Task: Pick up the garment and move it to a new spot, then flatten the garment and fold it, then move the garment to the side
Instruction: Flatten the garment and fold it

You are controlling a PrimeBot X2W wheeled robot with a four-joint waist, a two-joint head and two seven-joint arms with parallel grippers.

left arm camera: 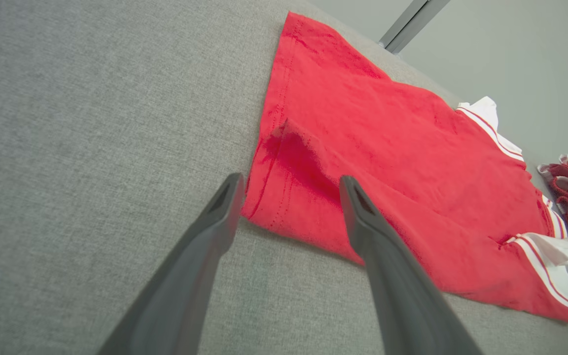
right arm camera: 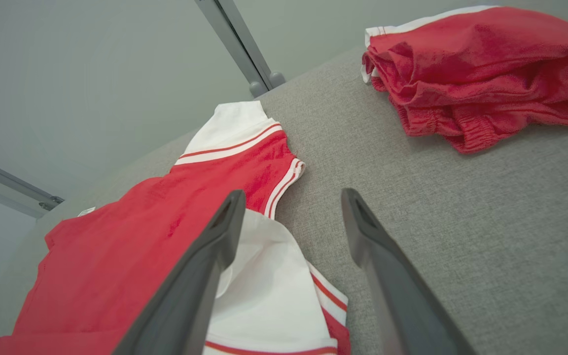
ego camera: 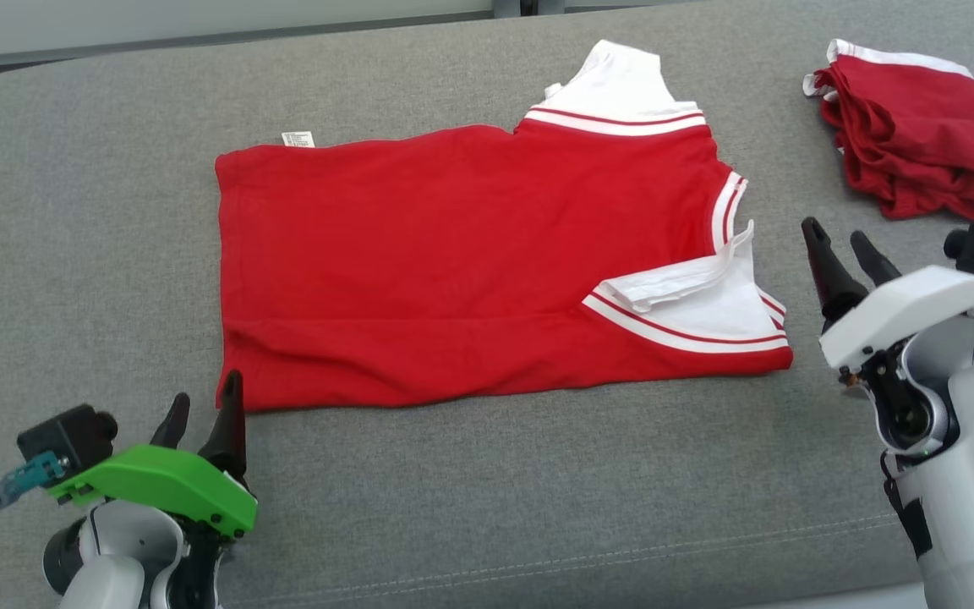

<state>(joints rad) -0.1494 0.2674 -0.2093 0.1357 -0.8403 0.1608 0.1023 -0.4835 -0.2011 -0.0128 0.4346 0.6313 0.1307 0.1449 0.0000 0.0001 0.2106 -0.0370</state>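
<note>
Dark-fingered left claw (ego camera: 206,408) and right claw (ego camera: 840,245) are both gaping wide, gripping nothing.

Left claw is hovering at the near left corner of the one red garment (ego camera: 470,254), one finger lying over the hem; whether it is touching cannot be told. Right claw is hanging just beside the garment's sleeved end, apart from it. The garment is lying flat in the middle of the grey fabric counter (ego camera: 487,491), its two white sleeves (ego camera: 622,80) showing at the right end and one small label (ego camera: 298,139) sticking out at the far edge. One darker red crumpled bundle (ego camera: 918,135) is sitting at the far right, beyond the right claw.
</note>
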